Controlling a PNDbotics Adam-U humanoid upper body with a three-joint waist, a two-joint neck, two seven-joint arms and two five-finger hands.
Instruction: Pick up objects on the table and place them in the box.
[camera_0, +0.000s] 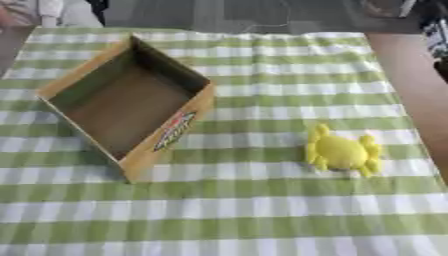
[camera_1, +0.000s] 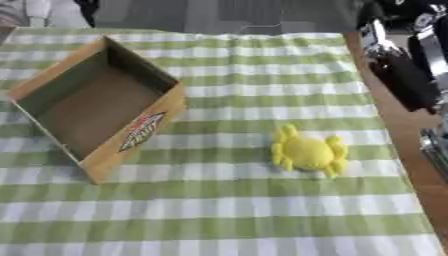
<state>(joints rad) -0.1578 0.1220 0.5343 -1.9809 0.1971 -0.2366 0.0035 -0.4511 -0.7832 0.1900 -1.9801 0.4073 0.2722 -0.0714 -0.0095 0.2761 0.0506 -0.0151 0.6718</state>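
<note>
Cardboard box (camera_0: 131, 107) open, lumpy yellow crab toy (camera_0: 343, 151) on checked cloth (camera_0: 262, 210); robot hand state unclear.

Hidden, cropped and unreadable parts of the scene

The label (camera_0: 174, 131) on the box (camera_0: 166, 142) side shows red and dark marks, too blurred to read. The yellow toy (camera_0: 343, 151) has stubby limbs; its kind stays unclear. The checked cloth (camera_0: 262, 210) runs off the lower and left edges. A black and silver arm (camera_1: 404, 75) enters at the right edge in both eye views, cut off, hand partly visible. Shapes past the far table edge stay indistinct.
</note>
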